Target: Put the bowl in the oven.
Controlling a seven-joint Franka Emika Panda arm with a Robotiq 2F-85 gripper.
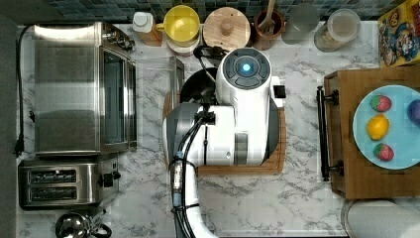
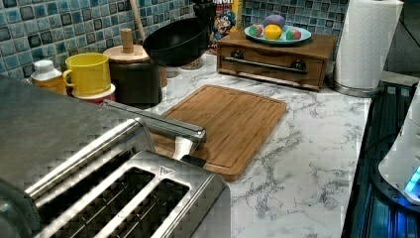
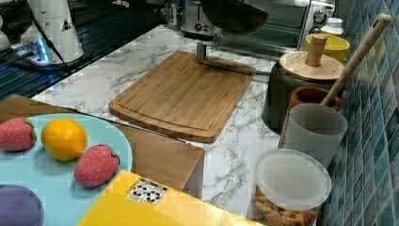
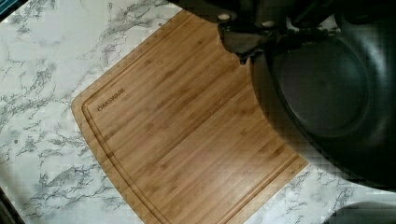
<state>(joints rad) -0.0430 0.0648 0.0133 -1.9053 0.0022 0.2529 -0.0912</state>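
The black bowl hangs in the air, tilted, above the far end of the wooden cutting board. My gripper is shut on its rim, and the dark inside of the bowl lies right beside the fingers. In the top view my arm covers most of the bowl, leaving a dark arc. The steel oven stands at the top view's left with its glass door folded down flat, the bar handle reaching over the board's edge. In the right view the bowl floats in front of the oven.
A two-slot toaster sits beside the oven. Along the tiled wall stand a yellow mug, a wooden lid on a dark pot, a utensil jar and canisters. A wooden box carries a plate of fruit.
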